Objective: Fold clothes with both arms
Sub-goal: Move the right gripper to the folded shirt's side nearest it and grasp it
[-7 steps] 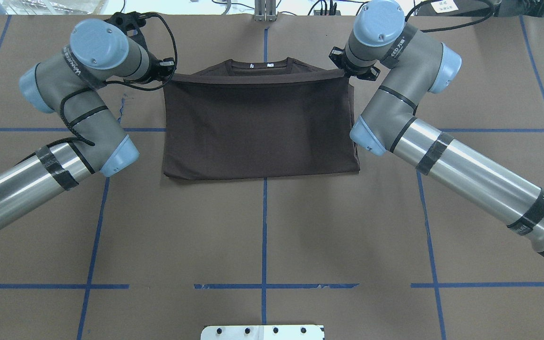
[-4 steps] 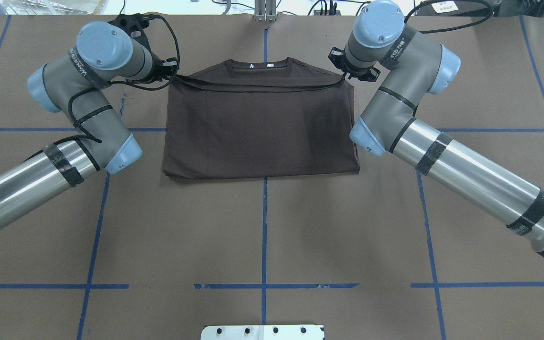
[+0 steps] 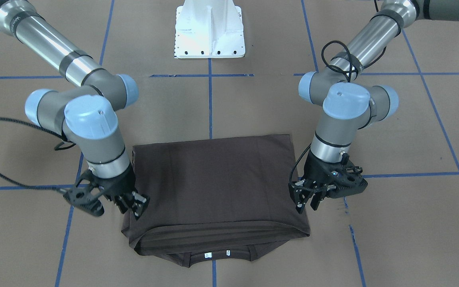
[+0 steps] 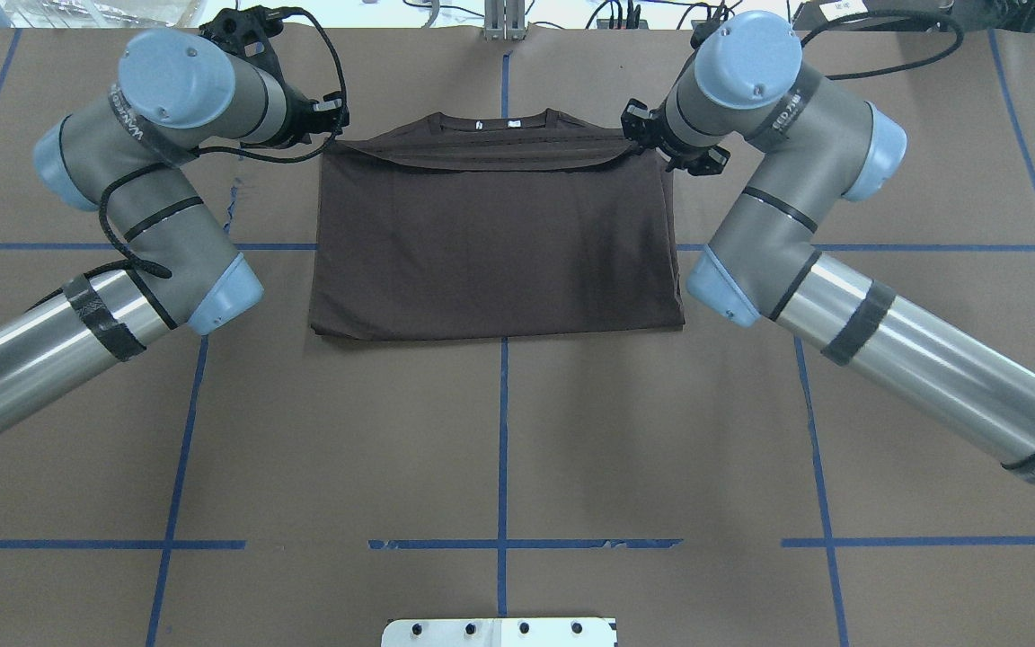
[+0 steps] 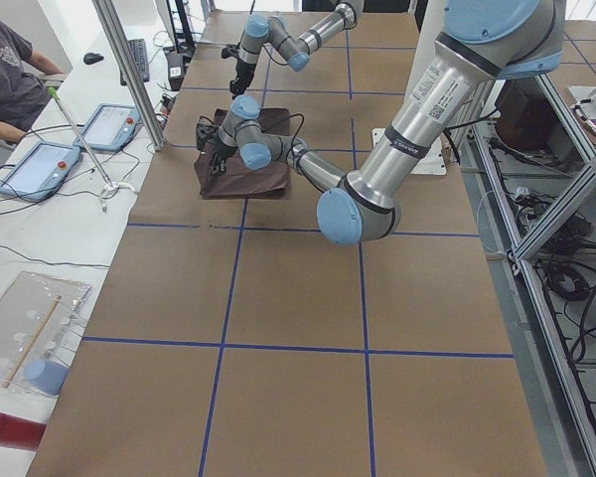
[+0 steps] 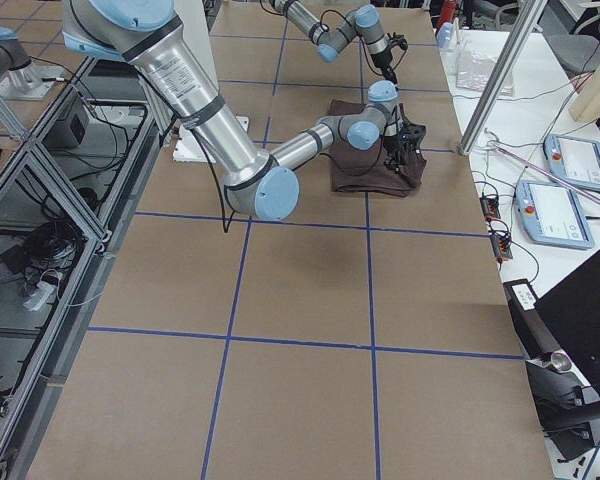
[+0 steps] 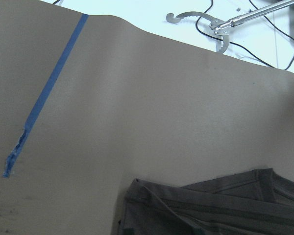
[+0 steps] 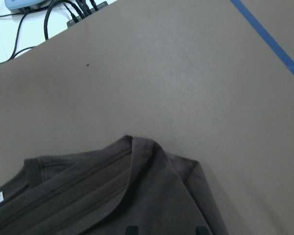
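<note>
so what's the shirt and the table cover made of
Shirt: soft matte knit, probably cotton jersey; it lies in limp layers, with stitched seams near the collar. Table cover: looks like matte brown paper or thin card; its far edge ripples in the left wrist view.

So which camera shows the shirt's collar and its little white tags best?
Exterior front-facing: the collar lies nearest that camera, with both tags plain. Overhead shows it smaller, at the far edge. The right wrist view catches only one end, and the side views are too distant.
</note>
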Robot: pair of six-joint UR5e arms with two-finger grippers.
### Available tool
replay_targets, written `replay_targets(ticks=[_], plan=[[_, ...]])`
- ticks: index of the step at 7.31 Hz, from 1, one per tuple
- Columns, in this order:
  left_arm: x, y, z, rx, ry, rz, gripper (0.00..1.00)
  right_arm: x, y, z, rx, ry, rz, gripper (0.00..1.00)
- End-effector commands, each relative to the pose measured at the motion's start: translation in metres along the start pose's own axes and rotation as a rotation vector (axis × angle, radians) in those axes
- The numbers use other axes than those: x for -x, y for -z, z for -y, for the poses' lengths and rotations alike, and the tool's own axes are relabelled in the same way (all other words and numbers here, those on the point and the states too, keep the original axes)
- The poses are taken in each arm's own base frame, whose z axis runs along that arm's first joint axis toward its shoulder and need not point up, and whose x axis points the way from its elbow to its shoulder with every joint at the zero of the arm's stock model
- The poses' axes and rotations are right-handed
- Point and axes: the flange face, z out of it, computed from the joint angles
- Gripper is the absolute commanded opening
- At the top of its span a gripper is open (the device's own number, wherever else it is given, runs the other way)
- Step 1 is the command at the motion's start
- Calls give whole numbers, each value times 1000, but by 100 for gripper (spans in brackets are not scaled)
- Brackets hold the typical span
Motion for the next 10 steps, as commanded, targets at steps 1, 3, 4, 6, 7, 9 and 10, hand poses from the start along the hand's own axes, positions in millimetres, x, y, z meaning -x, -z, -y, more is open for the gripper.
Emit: replay_targets(ticks=[1, 3, 4, 6, 7, 9, 10], plan=[[4, 15, -3, -6, 6, -26, 50, -63, 18, -54, 64, -57, 17, 60], [6, 14, -4, -7, 10, -23, 50, -64, 8, -91, 95, -103, 2, 62], [7, 14, -4, -8, 10, -21, 50, -65, 8, -91, 93, -105, 1, 62], [7, 13, -5, -7, 13, -21, 50, -78, -8, -109, 59, -82, -25, 62], [9, 12, -5, -6, 13, -18, 50, -79, -10, -112, 62, -80, -29, 62], [7, 13, -5, -7, 14, -20, 50, -80, -14, -119, 70, -75, -36, 48], [7, 13, -5, -7, 14, -21, 50, -79, -10, -119, 70, -75, -28, 0]])
